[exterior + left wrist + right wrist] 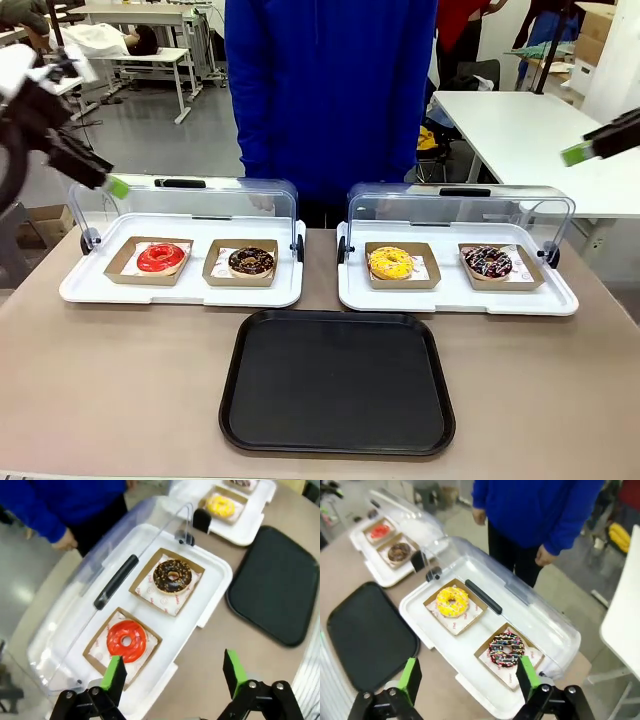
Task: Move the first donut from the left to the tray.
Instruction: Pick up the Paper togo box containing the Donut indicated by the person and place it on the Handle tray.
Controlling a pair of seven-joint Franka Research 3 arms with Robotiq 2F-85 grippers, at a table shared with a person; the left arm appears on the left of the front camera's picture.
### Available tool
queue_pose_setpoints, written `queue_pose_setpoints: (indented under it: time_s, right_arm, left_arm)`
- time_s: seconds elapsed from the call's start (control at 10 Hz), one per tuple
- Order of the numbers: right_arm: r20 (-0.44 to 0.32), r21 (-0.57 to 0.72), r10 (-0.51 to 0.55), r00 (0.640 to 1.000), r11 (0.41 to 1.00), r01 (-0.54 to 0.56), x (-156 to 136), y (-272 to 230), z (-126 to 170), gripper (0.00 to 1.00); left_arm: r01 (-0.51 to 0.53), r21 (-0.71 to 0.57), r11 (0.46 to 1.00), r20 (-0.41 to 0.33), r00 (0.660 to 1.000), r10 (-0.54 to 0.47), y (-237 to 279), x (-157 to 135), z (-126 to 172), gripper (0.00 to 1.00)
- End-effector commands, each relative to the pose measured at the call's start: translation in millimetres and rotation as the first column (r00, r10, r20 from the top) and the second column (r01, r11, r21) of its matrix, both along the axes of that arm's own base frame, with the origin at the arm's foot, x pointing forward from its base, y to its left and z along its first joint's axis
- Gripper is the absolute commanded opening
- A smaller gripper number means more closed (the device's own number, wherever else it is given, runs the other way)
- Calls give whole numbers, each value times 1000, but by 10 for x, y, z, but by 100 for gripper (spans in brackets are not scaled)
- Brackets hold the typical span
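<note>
The desk (110, 400) is arranged with a clear purpose. The large black tray (337, 385) lies in the middle on the robot's side with nothing on it, I think so that either arm can reach it easily. Behind it stand the left white tray (75, 288) and the right white tray (560, 298). Each has its clear lid (200, 205) swung up and back, which leaves the donuts free from above. A person in a blue top (330, 90) stands at the far side and touches nothing that I can see. Every donut sits on white paper in its own small brown cardboard tray (118, 262), probably to keep the glaze off the plastic. The red donut (161, 258), the first from the left, rests at the left end of the left white tray, beside the chocolate donut (251, 262). The yellow donut (391, 263) and the sprinkled donut (488, 262) are in the right white tray. The left arm's fingers (114, 672) are spread wide and empty, raised over the near edge of the left white tray. The red donut is just ahead of one pad, so I judge that the approach is prepared but not yet made. The right arm's fingers (411, 677) are also spread and hold nothing, high above the right white tray, apparently keeping out of the way.
</note>
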State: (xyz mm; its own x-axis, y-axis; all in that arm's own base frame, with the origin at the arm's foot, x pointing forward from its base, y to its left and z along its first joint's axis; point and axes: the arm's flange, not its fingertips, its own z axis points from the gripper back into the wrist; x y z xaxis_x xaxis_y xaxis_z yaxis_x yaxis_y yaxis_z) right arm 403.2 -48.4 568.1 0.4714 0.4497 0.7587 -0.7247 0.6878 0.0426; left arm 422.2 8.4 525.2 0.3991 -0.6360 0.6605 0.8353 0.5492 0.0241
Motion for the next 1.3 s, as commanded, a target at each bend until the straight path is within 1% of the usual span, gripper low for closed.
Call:
queue_pose_setpoints:
  time_s: [0.0, 0.1, 0.2, 0.3, 0.4, 0.5, 0.7, 0.8, 0.9, 1.0, 1.2]
  right_arm:
    - [47, 92, 113, 992, 989, -117, 135, -396, -104, 100]
    - [74, 98, 150, 986, 983, -157, 106, -500, -158, 100]
    - [88, 105, 162, 983, 980, -171, 94, -562, -200, 100]
    - [93, 125, 154, 984, 978, -165, 104, -610, -220, 100]
    - [80, 94, 117, 990, 988, -124, -10, -559, -165, 100]
    - [80, 94, 117, 990, 988, -124, -10, -559, -165, 100]
    - [80, 94, 117, 990, 988, -124, -10, -559, -165, 100]
    - [59, 100, 109, 992, 988, -114, -5, -561, -220, 100]
    - [45, 159, 108, 993, 981, -114, 240, -725, -162, 100]
    - [70, 194, 92, 993, 975, -104, 415, -927, -189, 100]
    - [101, 249, 99, 990, 961, -122, 455, -1111, -273, 100]
  left_arm:
    - [90, -89, 992, 30, 996, -87, 434, 110, 3, 100]
    - [121, -108, 987, 52, 992, -116, 617, 86, 12, 100]
    - [164, -131, 978, 74, 985, -156, 745, 85, 15, 100]
    - [149, -156, 976, 91, 987, -136, 838, 112, 10, 100]
    - [113, -151, 982, 95, 991, -99, 728, 117, -38, 100]
    - [128, -127, 984, 88, 989, -117, 804, -36, 38, 100]
    - [128, -127, 984, 88, 989, -117, 804, -36, 38, 100]
    - [110, -132, 985, 72, 992, -101, 825, 5, -2, 100]
    - [125, -194, 973, 104, 989, -106, 926, 80, 12, 100]
    - [127, -254, 959, 115, 988, -101, 1072, 108, -17, 100]
    - [151, -280, 948, 151, 982, -112, 1173, 101, -60, 100]
